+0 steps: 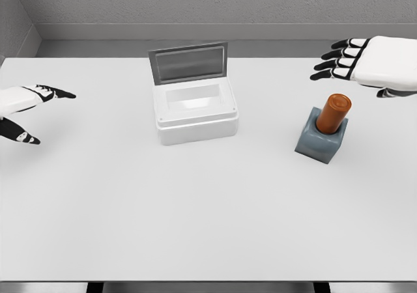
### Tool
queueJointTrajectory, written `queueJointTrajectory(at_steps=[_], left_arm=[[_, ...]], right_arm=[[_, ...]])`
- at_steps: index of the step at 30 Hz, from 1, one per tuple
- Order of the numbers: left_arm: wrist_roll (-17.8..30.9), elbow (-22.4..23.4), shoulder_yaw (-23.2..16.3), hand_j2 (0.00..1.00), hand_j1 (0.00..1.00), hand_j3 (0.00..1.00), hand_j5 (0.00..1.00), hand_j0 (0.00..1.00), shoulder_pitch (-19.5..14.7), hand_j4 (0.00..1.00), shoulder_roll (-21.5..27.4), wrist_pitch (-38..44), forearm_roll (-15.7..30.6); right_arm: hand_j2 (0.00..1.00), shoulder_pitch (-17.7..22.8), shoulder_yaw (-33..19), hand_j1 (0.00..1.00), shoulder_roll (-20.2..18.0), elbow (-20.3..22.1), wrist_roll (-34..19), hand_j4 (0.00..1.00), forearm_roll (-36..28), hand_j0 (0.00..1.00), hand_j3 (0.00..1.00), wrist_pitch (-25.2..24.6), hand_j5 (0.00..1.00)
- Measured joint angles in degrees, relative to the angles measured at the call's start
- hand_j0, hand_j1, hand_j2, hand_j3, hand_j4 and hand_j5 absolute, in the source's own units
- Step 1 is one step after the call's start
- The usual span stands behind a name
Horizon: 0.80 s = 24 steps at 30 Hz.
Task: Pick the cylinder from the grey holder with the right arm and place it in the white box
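1. right hand: at the upper right of the frame, fingers spread and extended toward the left, holding nothing; it hovers above and behind the cylinder, apart from it.
2. cylinder: orange-brown, seated in the grey holder at the right of centre, tilted slightly to the right, its upper part exposed.
3. white box: centre of the frame, well apart from the holder to its left; its grey lid stands raised at the back and the interior is open.
4. left hand: at the left edge, fingers spread, holding nothing.
5. table: white surface bearing box and holder.
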<state>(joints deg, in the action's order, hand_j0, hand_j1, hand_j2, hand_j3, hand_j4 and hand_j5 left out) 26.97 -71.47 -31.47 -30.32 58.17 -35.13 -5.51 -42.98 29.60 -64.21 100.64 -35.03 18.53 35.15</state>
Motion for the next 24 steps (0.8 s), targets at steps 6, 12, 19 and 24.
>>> queueJointTrajectory(at_steps=[6,12,19,24], left_arm=[[-0.12,2.51,-0.11,1.0,1.0,1.0,1.0,1.0,-1.23,1.0,0.28,0.01,0.21],[-0.13,3.76,-0.13,1.0,1.0,1.0,1.0,1.0,-0.79,1.0,0.17,0.0,0.3],[-0.15,6.27,-0.19,1.0,1.0,1.0,1.0,1.0,-0.26,1.0,-0.46,0.0,0.79],[0.04,8.52,-0.29,1.0,1.0,1.0,1.0,1.0,-0.62,1.0,-1.6,0.0,0.58]], right_arm=[[1.0,-0.18,0.74,1.0,-0.24,-0.48,0.0,1.0,-0.1,1.0,1.0,-0.01,1.0],[1.0,-0.18,3.95,1.0,-0.35,-0.79,0.0,1.0,0.0,1.0,1.0,0.0,1.0],[1.0,-0.26,6.3,1.0,0.39,-0.57,0.0,1.0,0.04,1.0,1.0,0.0,1.0],[1.0,-0.44,7.29,1.0,1.15,-0.55,0.0,1.0,0.09,1.0,1.0,0.0,1.0]])
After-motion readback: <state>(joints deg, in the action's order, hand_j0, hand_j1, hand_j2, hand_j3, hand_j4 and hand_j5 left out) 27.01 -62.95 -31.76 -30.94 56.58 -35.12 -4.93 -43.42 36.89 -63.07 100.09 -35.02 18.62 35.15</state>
